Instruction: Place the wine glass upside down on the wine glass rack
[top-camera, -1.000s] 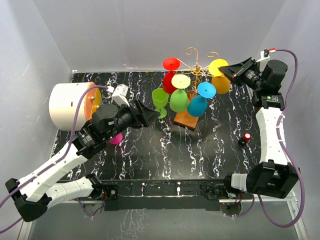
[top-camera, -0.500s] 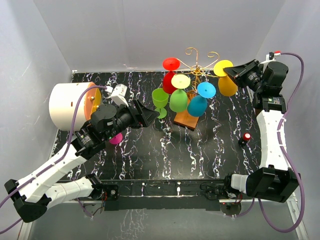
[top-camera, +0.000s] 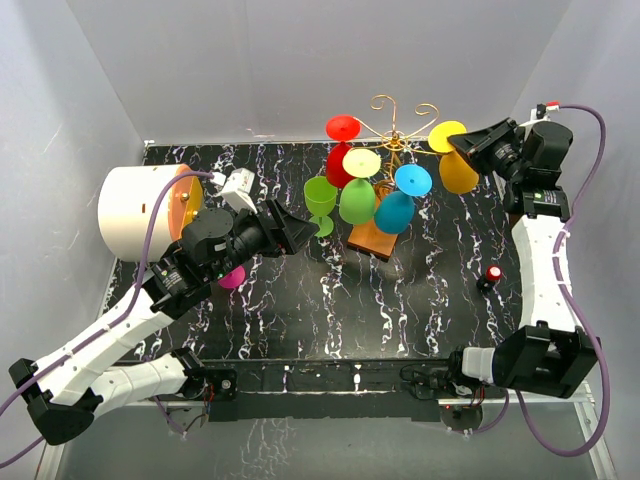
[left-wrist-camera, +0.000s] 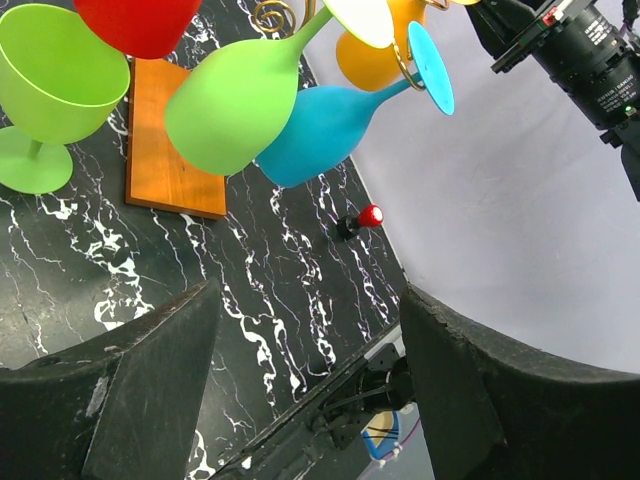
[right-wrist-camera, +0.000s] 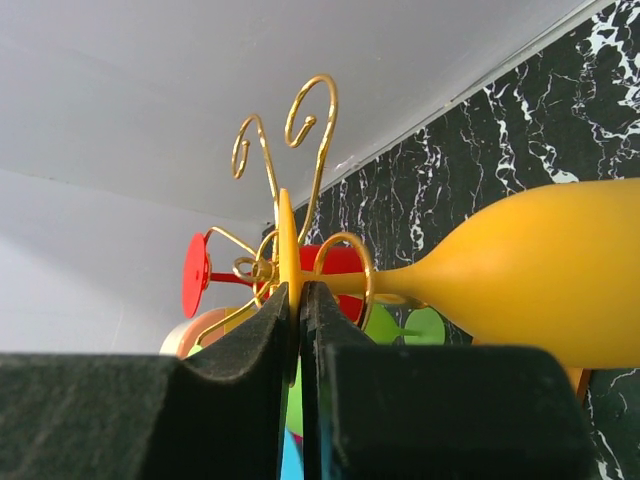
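Observation:
My right gripper (top-camera: 463, 143) is shut on the flat foot of a yellow wine glass (top-camera: 458, 172), held upside down at the right arm of the gold wire rack (top-camera: 395, 112). In the right wrist view the pads (right-wrist-camera: 275, 320) pinch the foot edge-on, the bowl (right-wrist-camera: 540, 270) points right, and the stem crosses a gold curl (right-wrist-camera: 345, 262); I cannot tell whether it rests in it. Red, green and blue glasses hang upside down on the rack above its orange-brown base (top-camera: 370, 240). My left gripper (top-camera: 300, 226) is open and empty, left of the rack.
A green glass (top-camera: 320, 200) stands upright on the black marbled table beside the left gripper. A white cylinder with an orange inside (top-camera: 140, 210) lies at the far left. A pink object (top-camera: 232, 277) shows under the left arm. A small red knob (top-camera: 493, 273) sits at the right.
My right gripper has carried the yellow glass a little to the right, and its bowl now hangs lower right of the foot. The left arm has not moved.

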